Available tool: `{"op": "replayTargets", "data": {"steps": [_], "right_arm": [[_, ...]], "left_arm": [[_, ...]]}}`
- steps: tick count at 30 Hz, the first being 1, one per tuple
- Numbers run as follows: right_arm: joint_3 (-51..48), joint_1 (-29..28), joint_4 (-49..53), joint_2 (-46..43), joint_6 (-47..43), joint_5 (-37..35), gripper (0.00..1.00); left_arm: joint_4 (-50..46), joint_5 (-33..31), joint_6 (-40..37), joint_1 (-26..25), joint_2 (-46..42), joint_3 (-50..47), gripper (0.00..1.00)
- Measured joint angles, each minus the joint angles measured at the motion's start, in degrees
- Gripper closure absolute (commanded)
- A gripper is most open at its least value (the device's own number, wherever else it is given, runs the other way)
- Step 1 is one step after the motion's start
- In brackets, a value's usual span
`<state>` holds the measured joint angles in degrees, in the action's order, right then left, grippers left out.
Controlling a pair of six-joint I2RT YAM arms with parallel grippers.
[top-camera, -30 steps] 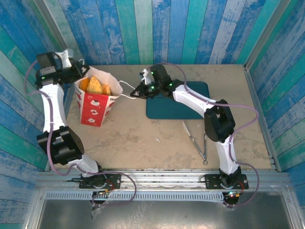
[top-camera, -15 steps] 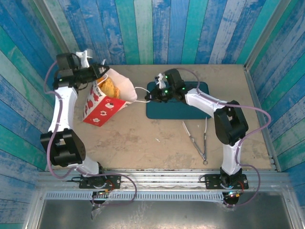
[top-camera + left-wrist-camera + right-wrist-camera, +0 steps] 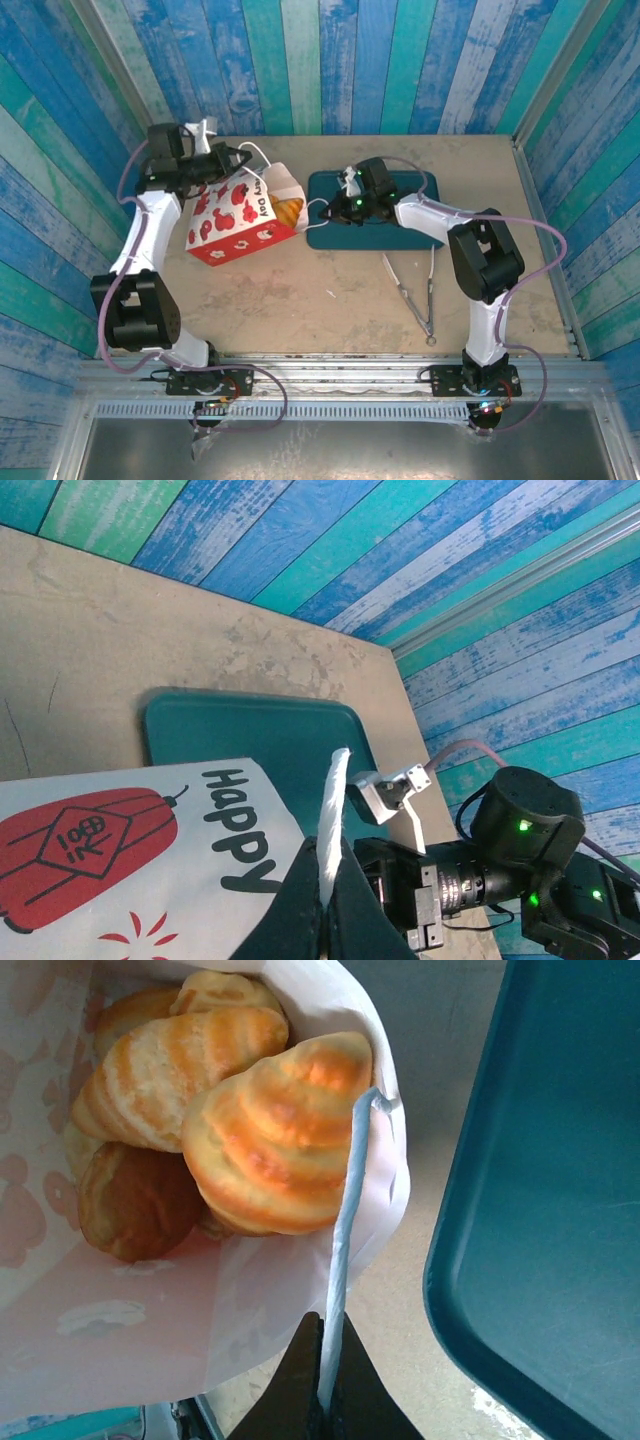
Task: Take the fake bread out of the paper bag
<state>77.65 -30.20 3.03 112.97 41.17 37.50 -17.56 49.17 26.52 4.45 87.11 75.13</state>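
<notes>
The paper bag (image 3: 238, 215) lies tipped on its side, its open mouth facing the teal tray (image 3: 400, 235). Fake bread (image 3: 290, 210) shows in the mouth. My left gripper (image 3: 238, 156) is above the bag's back edge, shut on a white cord handle (image 3: 332, 800). In the left wrist view the gripper (image 3: 326, 845) pinches the cord over the bag's printed face (image 3: 120, 850). My right gripper (image 3: 325, 205) is at the tray's left edge, shut on the other cord handle (image 3: 345, 1230). The right wrist view has the gripper (image 3: 328, 1320) below ridged croissants (image 3: 270, 1130) inside the bag (image 3: 150, 1330).
Metal tongs (image 3: 415, 295) lie on the table in front of the tray. The tray (image 3: 560, 1190) sits just right of the bag's mouth. Blue plank walls close in the table on three sides.
The bag stood upright at the left a second ago. Both grippers, still holding the handles, have moved right, and the bag has tipped over with its mouth toward the tray.
</notes>
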Motion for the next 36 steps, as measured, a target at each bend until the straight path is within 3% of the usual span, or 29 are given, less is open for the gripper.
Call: {"op": "replayTargets", "data": {"steps": [10, 17, 25, 32, 35, 36], "right_arm": [[1.7, -0.02, -1.9, 4.98, 0.98, 1.92, 0.99], [3.45, -1.55, -2.23, 7.96, 1.75, 2.93, 0.99], [3.45, -1.64, -1.97, 7.72, 1.4, 2.32, 0.85], [3.19, -0.11, 0.98, 4.7, -0.98, 0.57, 0.9], [2.91, 0.76, 1.7, 3.41, -1.7, 0.44, 0.77], [2.84, 1.01, 2.08, 3.15, -2.16, 0.44, 0.78]], "left_arm": [[-4.98, -10.01, -3.67, -0.33, 0.02, -0.52, 1.0], [-9.57, -12.37, -7.21, -0.33, 0.02, 1.97, 1.0], [-7.1, -5.88, -6.38, -0.35, 0.02, 0.94, 0.98], [-3.74, -1.51, -4.11, -1.7, 0.02, -3.52, 0.98], [-2.86, -1.38, -3.45, -3.32, 0.0, -4.55, 0.98], [-2.56, -1.4, -3.19, -3.8, 0.0, -4.85, 0.98]]}}
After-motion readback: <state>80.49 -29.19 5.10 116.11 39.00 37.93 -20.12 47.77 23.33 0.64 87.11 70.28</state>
